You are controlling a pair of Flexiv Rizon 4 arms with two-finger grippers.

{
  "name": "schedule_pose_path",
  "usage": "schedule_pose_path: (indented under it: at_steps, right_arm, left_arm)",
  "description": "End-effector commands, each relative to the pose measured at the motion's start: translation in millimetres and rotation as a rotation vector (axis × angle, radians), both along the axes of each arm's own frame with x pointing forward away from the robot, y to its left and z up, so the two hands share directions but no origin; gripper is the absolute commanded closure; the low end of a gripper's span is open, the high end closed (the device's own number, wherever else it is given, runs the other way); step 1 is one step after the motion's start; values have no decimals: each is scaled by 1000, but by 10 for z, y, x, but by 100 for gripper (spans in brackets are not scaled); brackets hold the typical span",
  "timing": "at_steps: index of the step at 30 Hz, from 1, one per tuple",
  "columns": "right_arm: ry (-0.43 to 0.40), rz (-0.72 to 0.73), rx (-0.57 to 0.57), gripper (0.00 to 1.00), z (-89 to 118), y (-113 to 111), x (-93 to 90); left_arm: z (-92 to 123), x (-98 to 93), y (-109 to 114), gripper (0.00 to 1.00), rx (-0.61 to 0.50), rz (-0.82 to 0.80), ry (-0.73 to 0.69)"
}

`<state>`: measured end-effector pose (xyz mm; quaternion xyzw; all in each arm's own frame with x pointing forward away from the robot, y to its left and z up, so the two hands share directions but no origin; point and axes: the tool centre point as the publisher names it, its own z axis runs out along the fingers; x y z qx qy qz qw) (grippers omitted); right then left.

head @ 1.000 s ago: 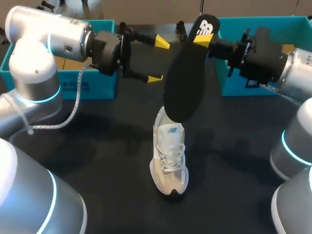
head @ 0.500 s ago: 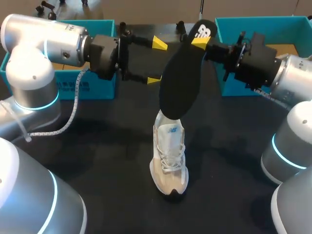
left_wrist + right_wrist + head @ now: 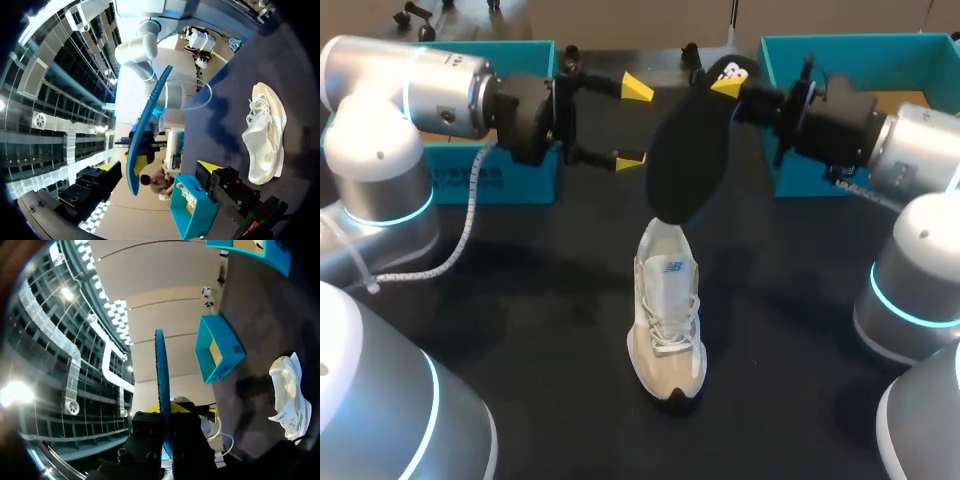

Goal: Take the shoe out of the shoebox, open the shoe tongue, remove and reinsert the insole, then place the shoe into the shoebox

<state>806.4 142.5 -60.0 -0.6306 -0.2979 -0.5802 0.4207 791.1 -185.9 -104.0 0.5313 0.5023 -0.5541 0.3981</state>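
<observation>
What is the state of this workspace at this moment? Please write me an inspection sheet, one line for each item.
Surface: dark table top, bare around the shoe.
Job's things: white lace-up sneaker stands on its sole mid-table, outside the boxes; black foam insole is held in the air over its heel end; left teal open shoebox and right teal open shoebox stand at the far edge.
Clutter: nothing seen.
Grippers: left gripper open and empty, beside the insole; right gripper shut on the insole's upper end.
Cables: white cable hangs in a loop from the left arm, apart from the sneaker.
Surroundings: nothing seen reaching over the table.
</observation>
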Motion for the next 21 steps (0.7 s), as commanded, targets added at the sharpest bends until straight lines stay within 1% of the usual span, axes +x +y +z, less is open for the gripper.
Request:
schedule_pose_path:
  at_steps: [1,9,15,21]
  right_arm:
    - [53,47,-61,100,18,102,228]
    - [112,88,-66,100,-105,193,369]
    - [153,117,-79,100,-218,290,407]
    - [174,127,-84,100,-314,351,427]
  left_arm:
    - [-16,-48,-14,0,-21,1,-6]
    - [24,-83,-61,0,-58,1,-10]
    - [48,-98,-91,0,-66,-5,-13]
    - [75,-96,-127,0,-84,-5,-17]
